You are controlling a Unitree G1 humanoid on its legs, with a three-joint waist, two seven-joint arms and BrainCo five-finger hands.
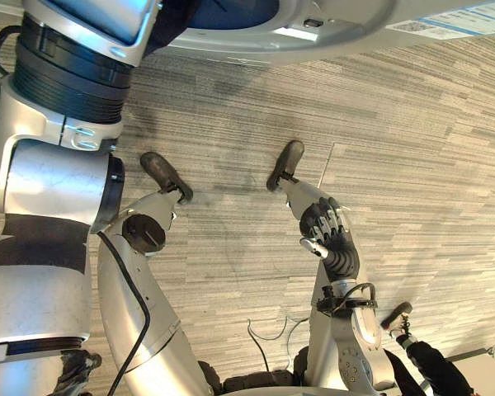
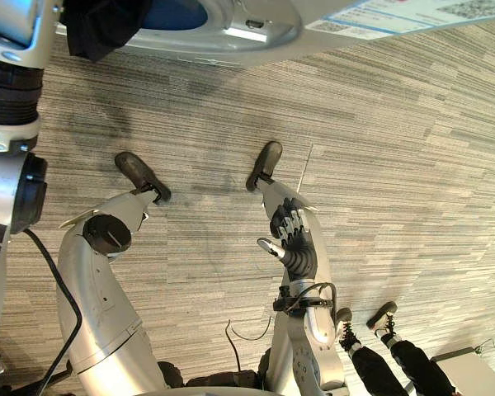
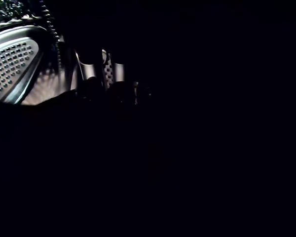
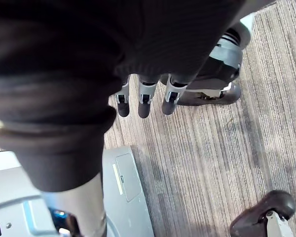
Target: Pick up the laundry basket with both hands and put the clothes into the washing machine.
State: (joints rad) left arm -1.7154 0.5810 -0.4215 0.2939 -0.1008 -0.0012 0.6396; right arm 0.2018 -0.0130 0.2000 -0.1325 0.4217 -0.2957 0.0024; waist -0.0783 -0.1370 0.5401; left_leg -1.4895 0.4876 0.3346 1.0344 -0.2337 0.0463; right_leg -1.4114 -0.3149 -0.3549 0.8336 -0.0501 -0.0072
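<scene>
Count, looking down: one washing machine is standing at the far edge. One dark garment is hanging at its opening. Two perforated lifters are showing inside the drum. Two shoes, a person's, are resting on the carpet.

This looks like an office or a test lab rather than a home laundry room. The floor is laid with commercial carpet tiles in thin beige and grey stripes, and a straight seam runs between the tiles. A washing machine with a silver-rimmed opening shows at the far side of the carpet, a printed label stuck on its pale casing. Its perforated steel drum appears in the left wrist view. A person's shoe and dark trouser leg show nearby, as of an onlooker.
</scene>
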